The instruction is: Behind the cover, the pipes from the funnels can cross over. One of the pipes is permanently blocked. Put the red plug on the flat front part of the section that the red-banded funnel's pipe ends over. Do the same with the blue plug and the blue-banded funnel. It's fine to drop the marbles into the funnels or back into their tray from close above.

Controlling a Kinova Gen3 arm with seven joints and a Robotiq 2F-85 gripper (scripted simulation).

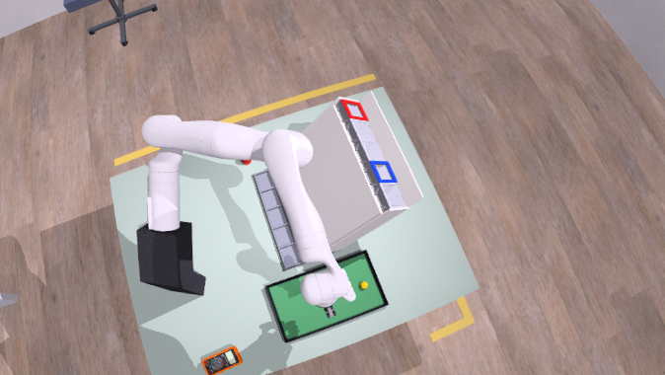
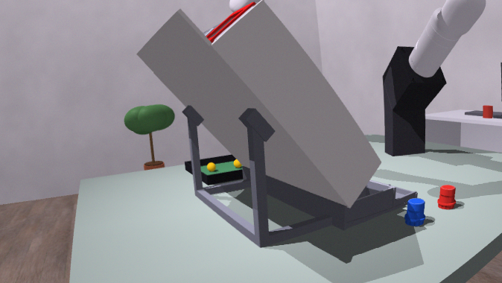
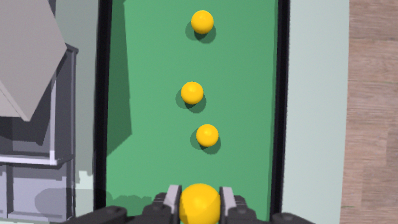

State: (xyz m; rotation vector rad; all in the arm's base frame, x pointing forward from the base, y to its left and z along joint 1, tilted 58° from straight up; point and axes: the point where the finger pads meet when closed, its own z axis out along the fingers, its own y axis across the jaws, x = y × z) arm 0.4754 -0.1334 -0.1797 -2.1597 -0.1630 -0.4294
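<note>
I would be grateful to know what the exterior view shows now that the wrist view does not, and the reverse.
Exterior only: the blue plug and red plug.

Wrist only: the gripper, shut on a marble.

Both: the tray with loose marbles, and part of the grey cover.

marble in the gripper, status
Gripper shut on a yellow marble, above the green tray. Red plug and blue plug standing on table. Cover hides the pipes.
</note>
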